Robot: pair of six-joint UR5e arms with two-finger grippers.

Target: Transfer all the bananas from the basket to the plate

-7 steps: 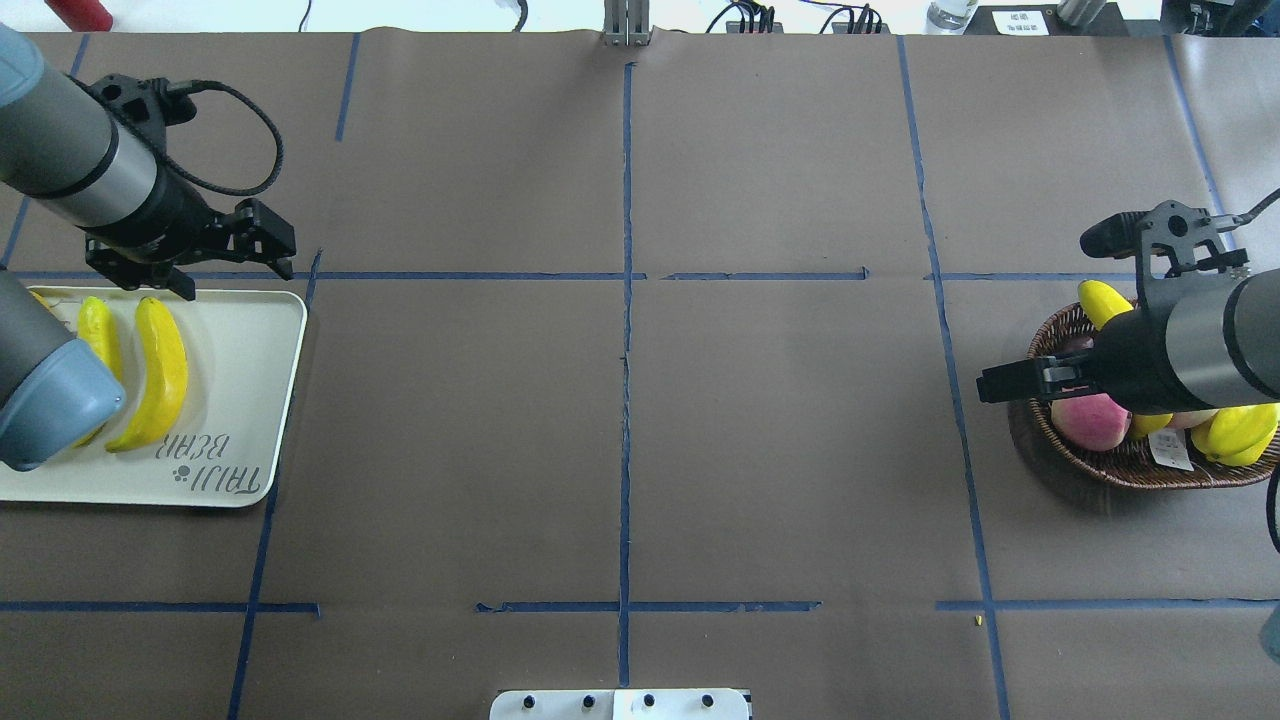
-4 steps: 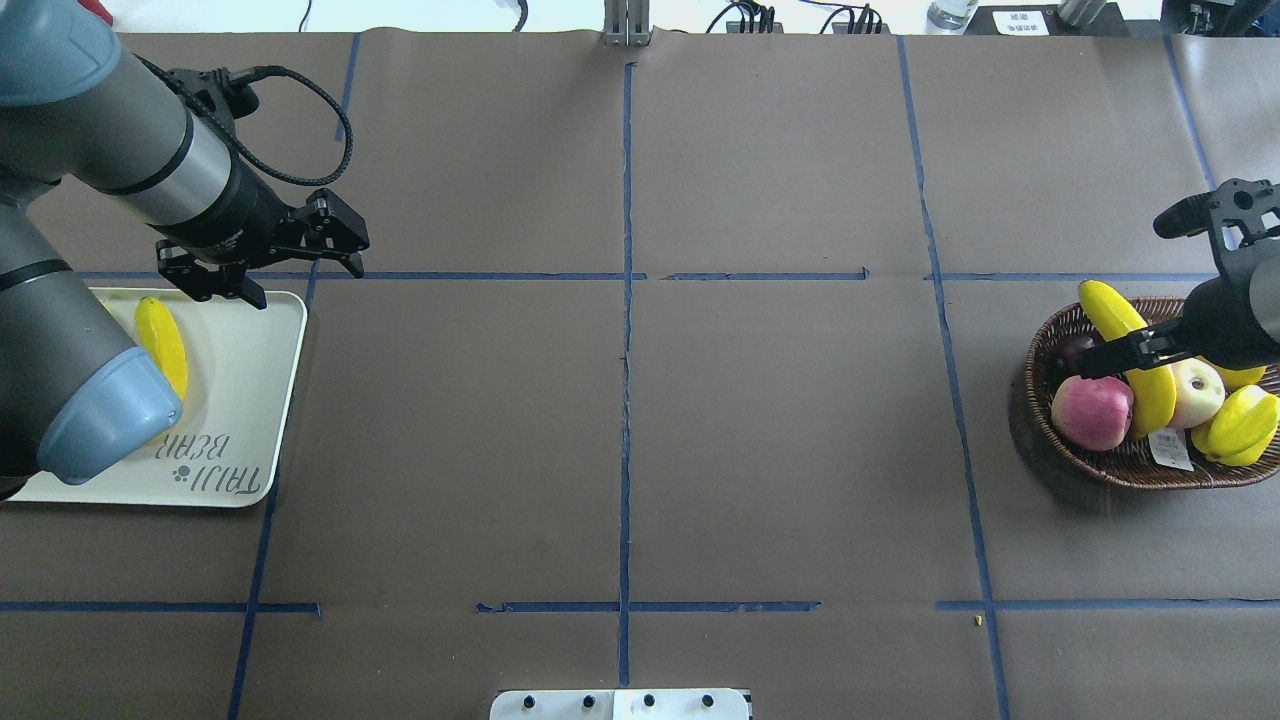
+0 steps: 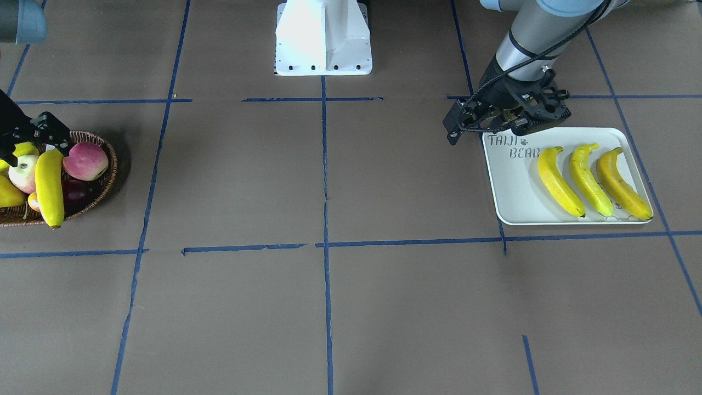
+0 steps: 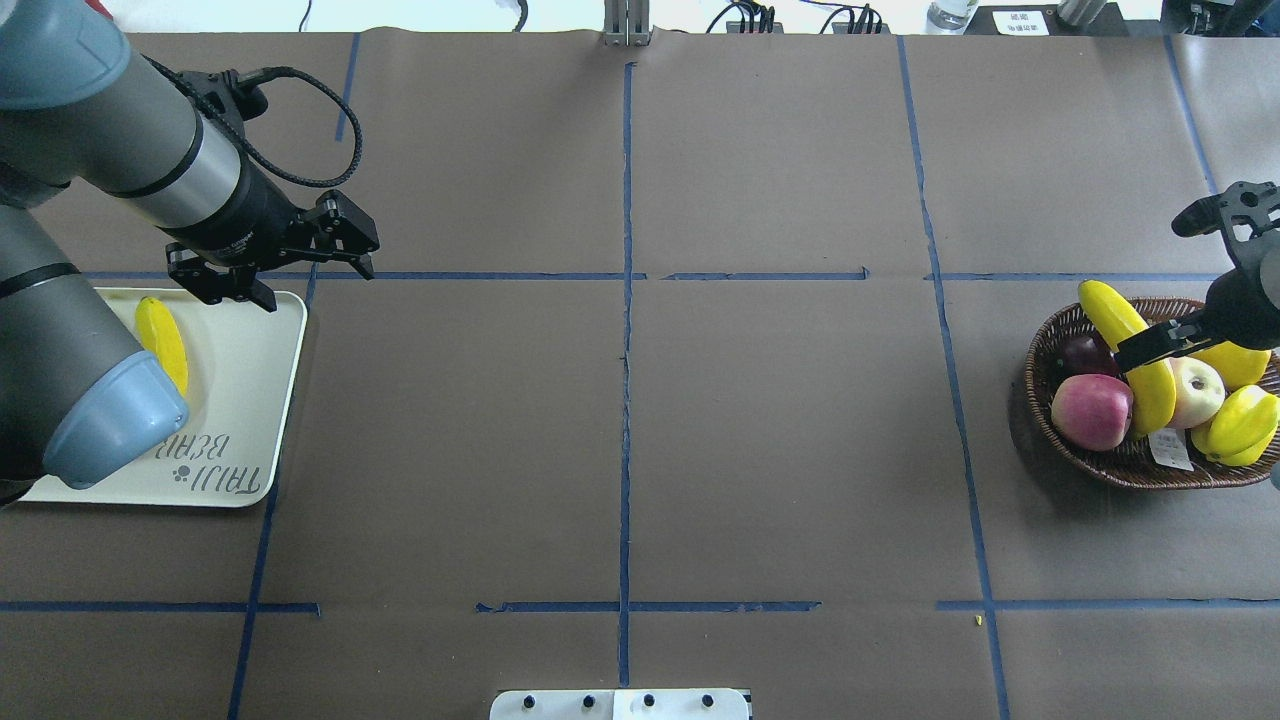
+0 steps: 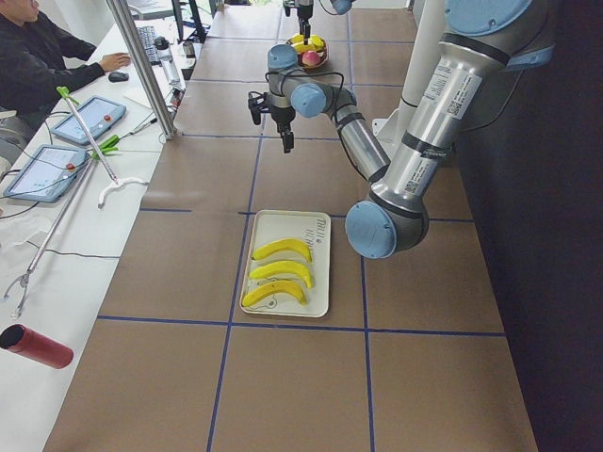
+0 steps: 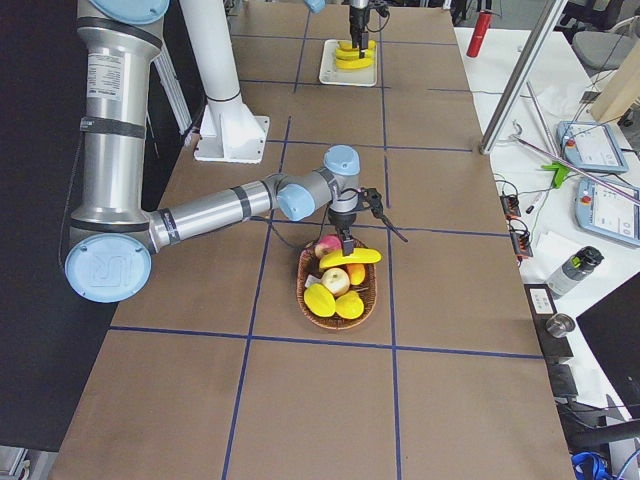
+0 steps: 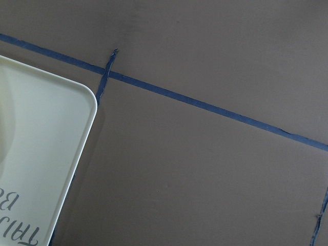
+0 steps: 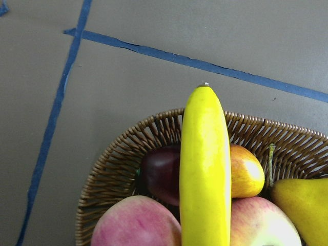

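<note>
The plate (image 3: 510, 189) is set near the left end of the bench (image 4: 780, 450) and the basket (image 3: 112, 170) near its right end. Between them a wide stretch of bare brown bench is left open, crossed only by blue tape lines (image 4: 625, 400).

Three bananas (image 3: 589, 178) are laid side by side on the plate, parallel, with their long axes across its short span. They are gathered toward its outer end, so the lettered part toward the bench's middle is left free. The left end effector (image 4: 318, 285) is held released, jaws spread with nothing between them, raised near the plate's inner edge.

The fourth banana (image 8: 205, 169) is found in the basket, on top of apples (image 4: 1092, 412) and beside a pear (image 8: 302, 210). Its long axis is pointed away from the robot, and its far tip is carried over the rim. The right end effector (image 3: 32, 149) is hung above it, jaws spread, nothing gripped.
</note>
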